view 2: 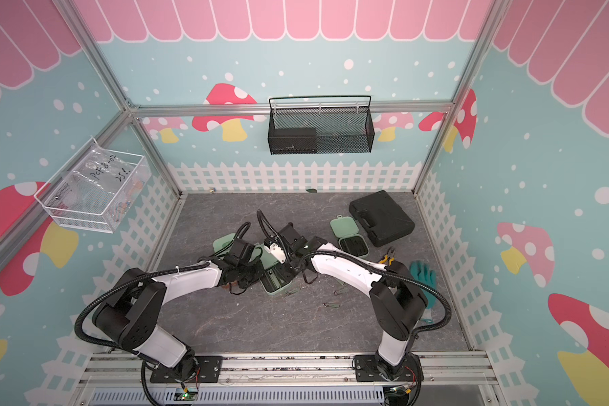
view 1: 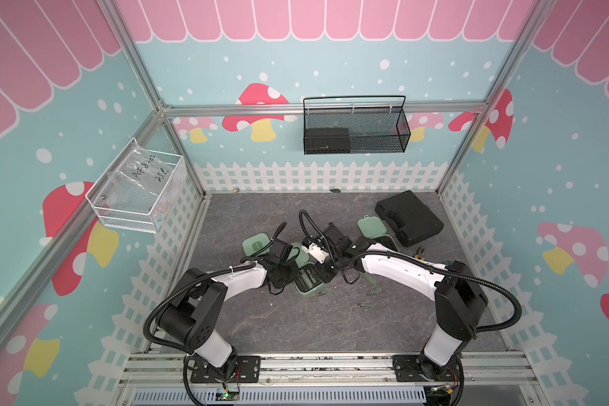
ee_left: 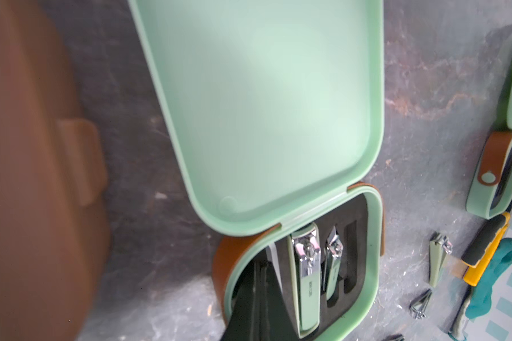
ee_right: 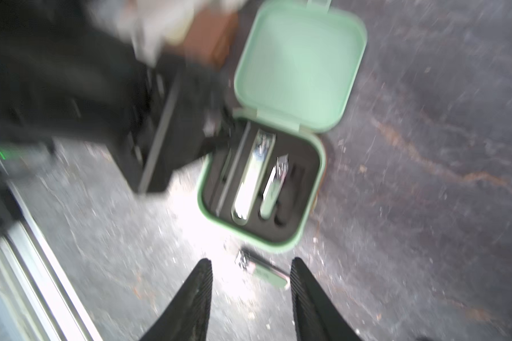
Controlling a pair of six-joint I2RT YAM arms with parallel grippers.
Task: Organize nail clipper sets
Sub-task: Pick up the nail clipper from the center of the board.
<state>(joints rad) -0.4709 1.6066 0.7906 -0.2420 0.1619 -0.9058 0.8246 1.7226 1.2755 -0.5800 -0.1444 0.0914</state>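
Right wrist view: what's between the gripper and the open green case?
A small loose nail clipper lies on the table there, between the right gripper and the open mint case; the right wrist view shows it.

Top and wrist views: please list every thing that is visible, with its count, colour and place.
Mint cases: three, mint, left, centre, right; centre and right open.
Brown case: one, brown, beside centre case.
Clippers: two, silver, in centre case.
Loose tools: about three, metal, table near centre case.
Tool case: one, black, far right.
Pliers: one, yellow-black, right.
Glove: one, teal, right edge.
Baskets: two; black on back wall, white on left wall.
Arms: two, white-black, over centre case; left jaws shut, right jaws open.
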